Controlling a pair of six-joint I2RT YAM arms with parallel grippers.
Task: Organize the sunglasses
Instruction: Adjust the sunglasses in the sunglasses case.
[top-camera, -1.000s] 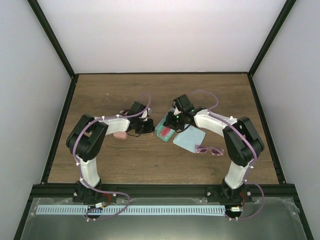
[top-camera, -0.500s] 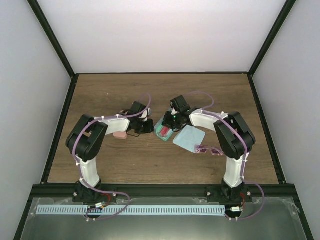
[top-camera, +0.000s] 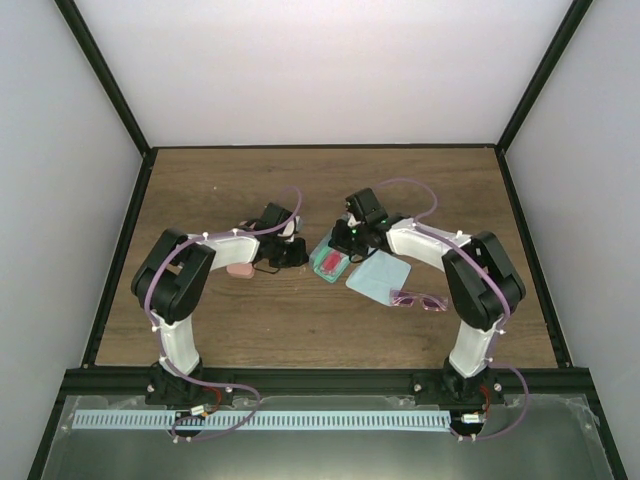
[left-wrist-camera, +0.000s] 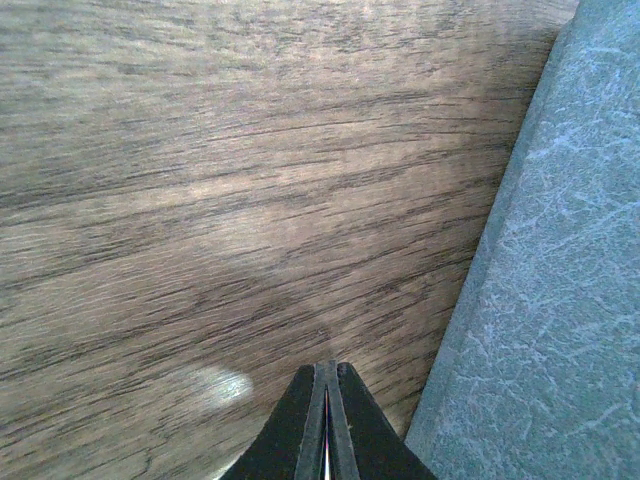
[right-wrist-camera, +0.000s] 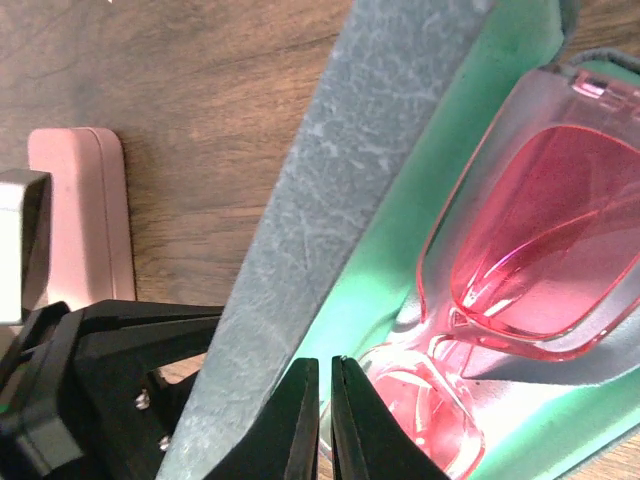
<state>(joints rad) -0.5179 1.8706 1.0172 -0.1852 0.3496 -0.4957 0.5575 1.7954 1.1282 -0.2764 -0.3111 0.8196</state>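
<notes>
Right gripper (right-wrist-camera: 322, 372) has edged right, jaws together at the case lid (right-wrist-camera: 300, 200), red sunglasses (right-wrist-camera: 540, 230) inside; left gripper (left-wrist-camera: 325, 378), closed, apparently steadies it.

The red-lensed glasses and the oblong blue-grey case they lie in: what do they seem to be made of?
Red-lensed translucent glasses: probably glossy plastic; the lenses let light through and carry bright highlights. Oblong blue-grey case: the outside looks like a matte, leather-like covering with a crinkled grain. Its mint-green lining looks smooth and even; the material is uncertain.

Wooden table (top-camera: 300, 320) bears pink case (top-camera: 240, 270), open case (top-camera: 327, 263), cloth (top-camera: 381, 277), purple sunglasses (top-camera: 420, 300).
</notes>
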